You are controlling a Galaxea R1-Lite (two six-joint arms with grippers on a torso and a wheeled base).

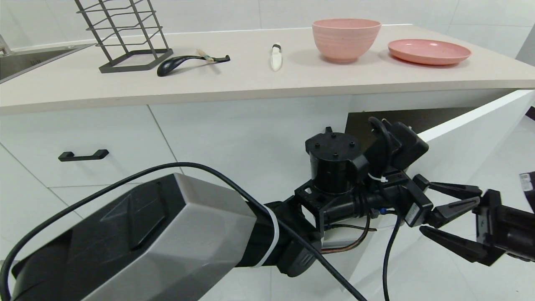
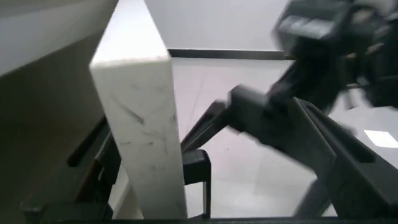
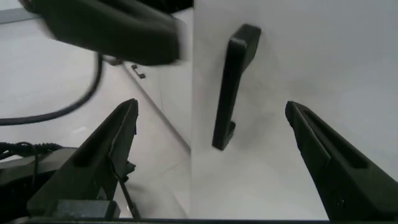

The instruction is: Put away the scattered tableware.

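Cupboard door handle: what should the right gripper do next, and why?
Probably back the right gripper away from the black handle, keeping its jaws open. The handle is lined up between them but farther off, untouched, and the cupboard door stands open.

You have a pink bowl (image 1: 346, 39) and a pink plate (image 1: 429, 51) on the plain beige counter (image 1: 250, 81), plus a black spoon (image 1: 184, 63), a white utensil (image 1: 276, 58) tipped black, a dark grey rack (image 1: 125, 39), and a white drawer front (image 1: 113, 133) with a black handle (image 1: 83, 156).
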